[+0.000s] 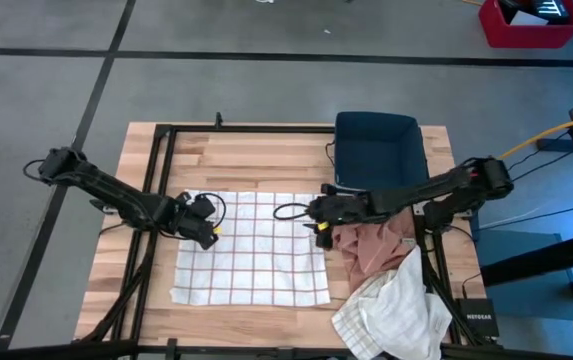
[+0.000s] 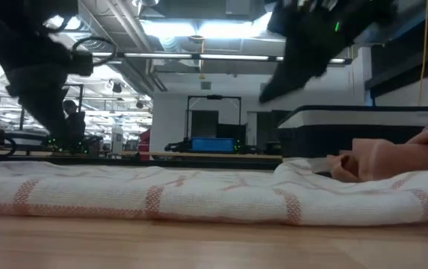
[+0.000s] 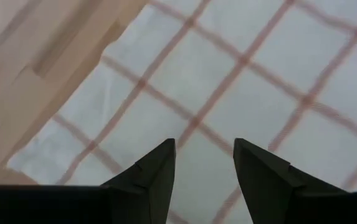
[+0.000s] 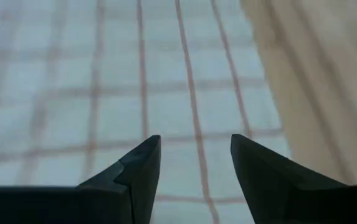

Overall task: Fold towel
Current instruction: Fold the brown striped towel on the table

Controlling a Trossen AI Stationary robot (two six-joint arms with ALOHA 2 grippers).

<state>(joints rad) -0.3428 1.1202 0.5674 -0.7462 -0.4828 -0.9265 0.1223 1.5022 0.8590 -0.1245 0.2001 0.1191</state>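
Observation:
A white towel with a red grid lies spread flat on the wooden table; the low view shows its near edge, and it fills both wrist views. My left gripper hovers open over the towel's left edge. My right gripper hovers open over the towel's right edge. Neither touches the cloth.
A heap of pink cloth and white cloth lies at the towel's right, partly over the table's near right corner. A dark blue bin stands at the far right. Bare wood shows beyond the towel.

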